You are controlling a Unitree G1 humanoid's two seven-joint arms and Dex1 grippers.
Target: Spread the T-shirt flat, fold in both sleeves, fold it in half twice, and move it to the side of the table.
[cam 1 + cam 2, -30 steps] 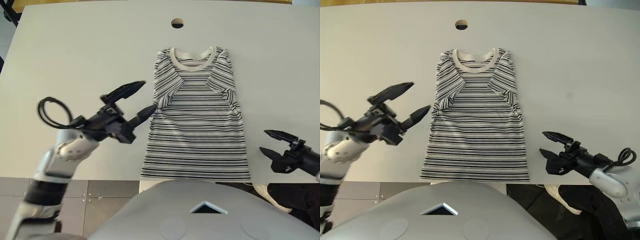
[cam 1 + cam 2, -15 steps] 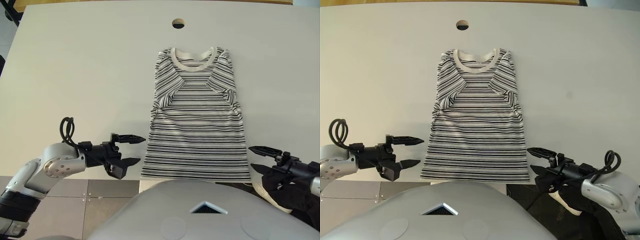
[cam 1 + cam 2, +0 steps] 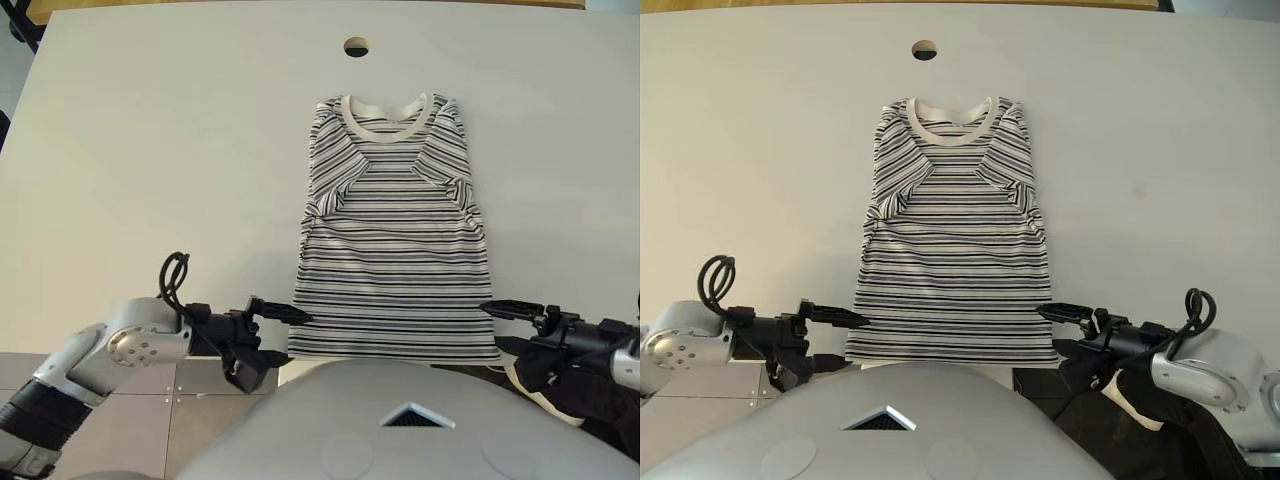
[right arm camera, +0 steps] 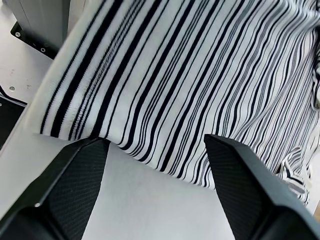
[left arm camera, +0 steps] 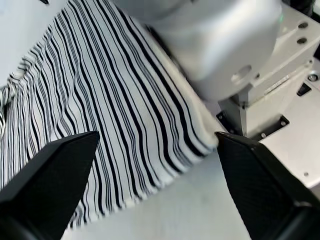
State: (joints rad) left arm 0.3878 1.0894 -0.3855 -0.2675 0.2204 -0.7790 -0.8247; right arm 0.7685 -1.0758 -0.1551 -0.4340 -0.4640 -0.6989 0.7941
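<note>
Your black-and-white striped T-shirt lies flat on the pale grey table, sleeves already tucked in and hem at the near edge. The left gripper stands open and the right gripper part open beside the hem corners. The first half-fold looks due: pinch both corners, then carry them toward the collar.

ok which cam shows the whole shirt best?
Left eye view: the whole T-shirt lies flat on the table, collar to hem, sleeves folded in. The right eye view matches it. Wrist views give close-ups of the hem corners, framed by the open left gripper and part-open right gripper.
</note>
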